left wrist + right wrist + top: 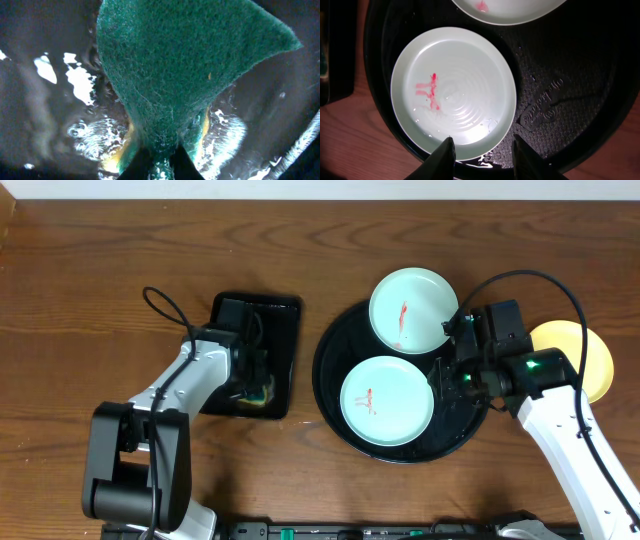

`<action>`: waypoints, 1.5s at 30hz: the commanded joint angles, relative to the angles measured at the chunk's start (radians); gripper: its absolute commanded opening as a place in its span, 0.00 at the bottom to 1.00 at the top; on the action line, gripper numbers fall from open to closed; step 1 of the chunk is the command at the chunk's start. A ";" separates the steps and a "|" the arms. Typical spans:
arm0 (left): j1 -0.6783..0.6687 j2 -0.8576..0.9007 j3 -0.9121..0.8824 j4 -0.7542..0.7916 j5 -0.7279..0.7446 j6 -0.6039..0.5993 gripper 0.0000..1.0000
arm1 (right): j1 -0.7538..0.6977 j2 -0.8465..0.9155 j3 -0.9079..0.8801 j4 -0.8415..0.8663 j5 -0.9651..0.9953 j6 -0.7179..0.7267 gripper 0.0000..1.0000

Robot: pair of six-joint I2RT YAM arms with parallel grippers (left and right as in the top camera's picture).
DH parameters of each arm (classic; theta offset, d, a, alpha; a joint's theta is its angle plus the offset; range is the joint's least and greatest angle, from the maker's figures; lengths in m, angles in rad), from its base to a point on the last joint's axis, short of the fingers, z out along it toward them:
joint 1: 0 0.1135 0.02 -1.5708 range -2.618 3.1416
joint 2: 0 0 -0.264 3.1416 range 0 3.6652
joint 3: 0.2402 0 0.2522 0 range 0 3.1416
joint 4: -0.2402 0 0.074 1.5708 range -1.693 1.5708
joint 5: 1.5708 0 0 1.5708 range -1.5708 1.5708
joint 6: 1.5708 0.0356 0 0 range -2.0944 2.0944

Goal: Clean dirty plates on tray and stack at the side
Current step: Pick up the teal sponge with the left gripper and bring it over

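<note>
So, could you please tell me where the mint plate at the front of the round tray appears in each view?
Overhead: front mint plate, lower centre-right, on the round tray.
Left wrist: not in it; a green sponge fills the view.
Right wrist: the plate sits left of centre, just above the left pincer.
Shared landmark: the round tray's black floor, in overhead and right wrist.

Robotics lab bench, as I read it: my left arm, right arm, trailing cables, wood-grain table, smeared plates.
</note>
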 commanded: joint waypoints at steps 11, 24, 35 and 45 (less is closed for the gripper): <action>0.002 -0.115 0.120 -0.084 -0.044 0.010 0.63 | 0.007 -0.005 0.008 0.003 -0.008 -0.015 0.34; 0.002 0.065 0.061 0.089 -0.156 0.011 0.38 | 0.007 -0.005 0.008 0.005 -0.008 -0.014 0.33; 0.002 -0.015 0.140 0.009 -0.154 0.025 0.45 | 0.007 -0.005 0.008 0.003 -0.008 -0.014 0.33; 0.002 -0.128 0.127 -0.169 -0.050 0.025 0.62 | 0.007 -0.005 0.008 0.003 -0.008 -0.014 0.33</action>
